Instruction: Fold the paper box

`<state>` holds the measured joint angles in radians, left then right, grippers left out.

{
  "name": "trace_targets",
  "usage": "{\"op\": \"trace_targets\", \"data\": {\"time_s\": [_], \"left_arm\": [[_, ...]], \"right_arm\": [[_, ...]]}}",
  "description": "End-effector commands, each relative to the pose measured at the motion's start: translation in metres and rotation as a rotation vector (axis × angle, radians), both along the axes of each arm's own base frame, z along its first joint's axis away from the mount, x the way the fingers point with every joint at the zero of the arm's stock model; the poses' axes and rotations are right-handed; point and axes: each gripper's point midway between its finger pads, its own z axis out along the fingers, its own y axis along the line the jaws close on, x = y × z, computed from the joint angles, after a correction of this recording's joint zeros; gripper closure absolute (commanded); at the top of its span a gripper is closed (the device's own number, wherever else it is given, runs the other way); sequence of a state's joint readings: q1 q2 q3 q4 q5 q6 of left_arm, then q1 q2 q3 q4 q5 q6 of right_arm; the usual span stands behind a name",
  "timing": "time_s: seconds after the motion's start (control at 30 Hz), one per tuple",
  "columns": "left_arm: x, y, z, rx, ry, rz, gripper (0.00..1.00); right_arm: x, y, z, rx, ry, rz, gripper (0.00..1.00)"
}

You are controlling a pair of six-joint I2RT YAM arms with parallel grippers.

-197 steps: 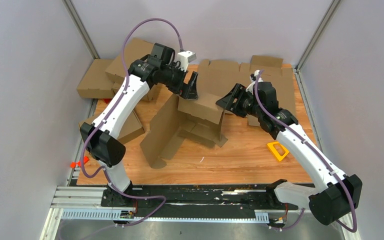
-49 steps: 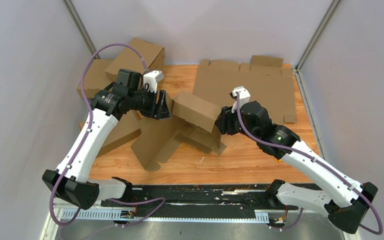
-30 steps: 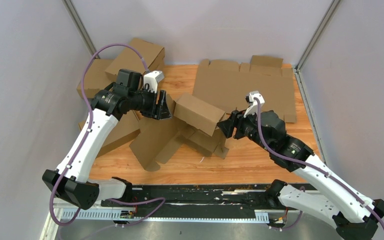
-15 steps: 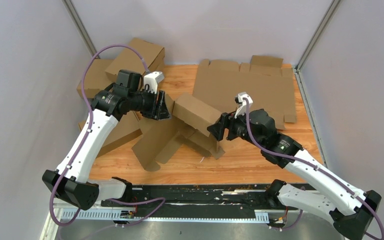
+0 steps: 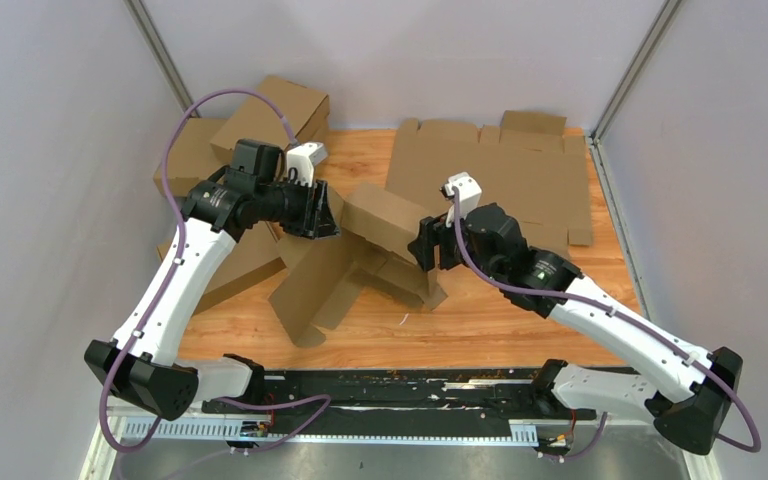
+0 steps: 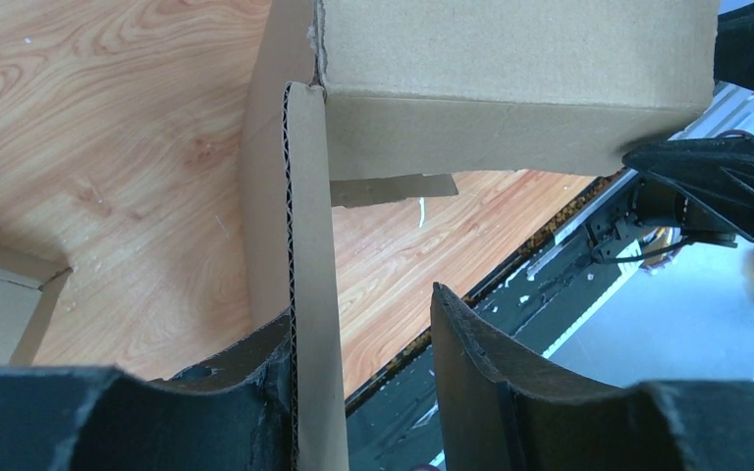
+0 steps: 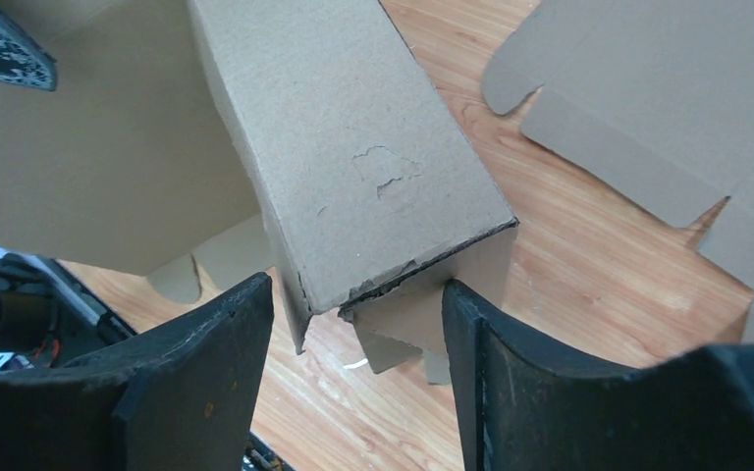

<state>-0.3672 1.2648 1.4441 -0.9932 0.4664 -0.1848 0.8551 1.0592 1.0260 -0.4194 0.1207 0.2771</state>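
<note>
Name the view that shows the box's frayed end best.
Right wrist: the frayed end sits close up between the right hand's fingers. Top external shows the box small, that end behind the hand. Left wrist shows its long side, not the fraying.

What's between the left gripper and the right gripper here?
The paper box: its raised, folded-up section runs from the left gripper across to the right gripper, with nothing else between. The top view shows it best.

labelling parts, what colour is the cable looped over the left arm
It's a dull purple cable, best in the top external view.
</note>
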Motion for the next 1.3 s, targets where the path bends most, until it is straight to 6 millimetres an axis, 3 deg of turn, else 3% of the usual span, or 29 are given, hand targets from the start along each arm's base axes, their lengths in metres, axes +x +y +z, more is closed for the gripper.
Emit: {"op": "trace_targets", "data": {"time_s": [0.0,0.27,0.4,0.6,0.77,1.03,1.07,1.17,1.27], "left_arm": [[-0.010,-0.011,0.011,-0.071,-0.009,-0.054,0.51],[-0.008,-0.010,0.011,-0.062,-0.011,-0.050,0.51],[-0.005,-0.012,0.010,-0.068,-0.007,-0.056,0.52],[-0.002,-0.014,0.009,-0.070,-0.002,-0.060,0.52],[0.001,-0.015,0.010,-0.062,-0.002,-0.056,0.52],[0.003,-0.019,0.005,-0.010,-0.008,-0.056,0.52],[0.003,-0.019,0.005,-0.004,-0.010,-0.053,0.52],[0.005,-0.020,0.007,0.009,-0.022,-0.048,0.52],[0.004,-0.022,0.009,0.026,-0.035,-0.050,0.51]], "right_arm": [[0.012,0.002,0.022,-0.013,-0.083,-0.052,0.39],[0.037,-0.017,0.015,-0.142,-0.173,-0.173,0.49],[0.041,-0.012,0.015,-0.137,-0.202,-0.158,0.56],[0.054,-0.024,0.012,-0.174,-0.278,-0.235,0.65],[0.059,-0.020,0.011,-0.159,-0.343,-0.232,0.72],[0.068,-0.020,-0.002,-0.213,-0.430,-0.262,0.70],[0.069,-0.021,-0.003,-0.217,-0.441,-0.271,0.72],[0.073,-0.022,-0.008,-0.230,-0.445,-0.290,0.93],[0.075,-0.024,-0.009,-0.229,-0.446,-0.315,1.00]]}}
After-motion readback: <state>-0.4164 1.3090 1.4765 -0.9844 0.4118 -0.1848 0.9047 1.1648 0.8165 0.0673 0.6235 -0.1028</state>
